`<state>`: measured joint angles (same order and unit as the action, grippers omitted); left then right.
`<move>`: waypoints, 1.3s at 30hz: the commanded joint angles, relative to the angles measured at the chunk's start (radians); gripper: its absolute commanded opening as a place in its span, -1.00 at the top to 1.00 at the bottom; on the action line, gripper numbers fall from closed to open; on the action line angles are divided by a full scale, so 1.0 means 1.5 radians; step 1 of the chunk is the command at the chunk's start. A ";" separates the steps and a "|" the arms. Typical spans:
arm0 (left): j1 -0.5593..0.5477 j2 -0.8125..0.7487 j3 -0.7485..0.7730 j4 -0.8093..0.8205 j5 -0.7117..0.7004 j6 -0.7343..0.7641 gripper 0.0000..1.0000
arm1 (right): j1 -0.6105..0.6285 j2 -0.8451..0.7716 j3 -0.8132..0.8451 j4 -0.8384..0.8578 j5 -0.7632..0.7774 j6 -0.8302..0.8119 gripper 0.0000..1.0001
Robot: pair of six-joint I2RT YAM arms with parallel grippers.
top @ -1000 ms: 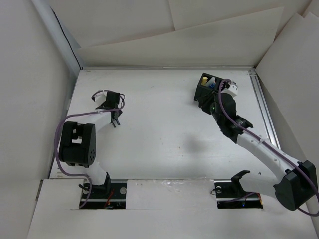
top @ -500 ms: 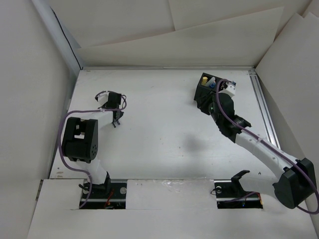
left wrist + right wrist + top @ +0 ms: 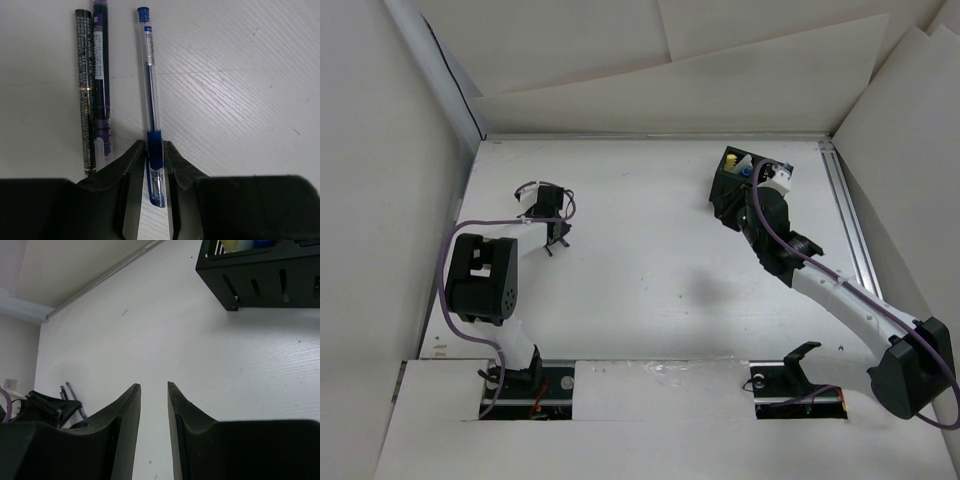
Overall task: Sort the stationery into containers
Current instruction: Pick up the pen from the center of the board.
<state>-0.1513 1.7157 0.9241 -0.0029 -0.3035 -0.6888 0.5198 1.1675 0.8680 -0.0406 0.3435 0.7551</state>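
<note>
A blue pen (image 3: 152,100) with a clear barrel lies on the white table, pointing away from me. My left gripper (image 3: 156,150) is closing on its blue grip section, and both fingers nearly touch it. Left of it lie a purple pen (image 3: 100,75) and a dark patterned pen (image 3: 85,90), side by side. From above, the left gripper (image 3: 552,238) sits at the table's left. The black container (image 3: 260,275) stands at the back right (image 3: 728,185) with yellow (image 3: 235,245) and blue (image 3: 262,244) items inside. My right gripper (image 3: 154,386) hovers just in front of it, open, with nothing between its fingers.
White walls close in the table on the left, back and right. A metal rail (image 3: 850,220) runs along the right edge. The left arm's elbow (image 3: 480,280) stands near the front left. Both arm bases sit at the near edge.
My left gripper's fingers have closed in on the blue pen, and the left elbow has shifted slightly. The right arm has barely moved.
</note>
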 commanded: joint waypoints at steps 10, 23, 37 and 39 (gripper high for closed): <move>-0.018 -0.042 -0.012 0.061 0.085 0.044 1.00 | -0.006 0.012 0.018 0.033 -0.037 -0.023 -0.09; -0.091 -0.215 -0.145 0.247 0.321 0.078 1.00 | -0.027 0.073 0.045 0.068 -0.241 -0.035 -0.57; -0.191 -0.209 -0.194 0.441 0.587 0.131 1.00 | 0.001 0.221 0.087 0.199 -0.429 0.030 -0.72; -0.191 -0.209 -0.194 0.448 0.612 0.131 1.00 | 0.001 0.240 0.093 0.205 -0.423 0.037 -0.72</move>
<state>-0.4423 1.4052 0.6453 0.5613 0.4953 -0.5198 0.5083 1.5120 0.9550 0.1665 -0.2562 0.7837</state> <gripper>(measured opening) 0.055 0.860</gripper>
